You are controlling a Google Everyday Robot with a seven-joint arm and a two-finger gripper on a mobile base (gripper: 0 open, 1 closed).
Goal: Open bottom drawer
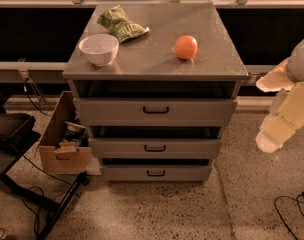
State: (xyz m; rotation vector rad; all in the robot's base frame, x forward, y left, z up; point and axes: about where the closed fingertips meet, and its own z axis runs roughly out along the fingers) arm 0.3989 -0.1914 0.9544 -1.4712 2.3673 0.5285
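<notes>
The grey metal cabinet (157,39) stands in the middle of the camera view with three drawers. The bottom drawer (124,174) is the lowest, a wide shallow grey front with a small black bar handle (156,173). Its front sits in line with the middle drawer (122,148) above it, and none of its interior shows. The top drawer (112,111) has a taller front. My gripper (264,113) is at the right edge of the view, to the right of the cabinet and well apart from the handle. Its two pale fingers (274,81) are spread open and hold nothing.
On the cabinet top are a white bowl (99,49), a green crumpled bag (121,25) and an orange (186,47). A cardboard box (62,139) sits on the floor left of the cabinet. A black stand (22,149) and cables (287,209) lie on the speckled floor.
</notes>
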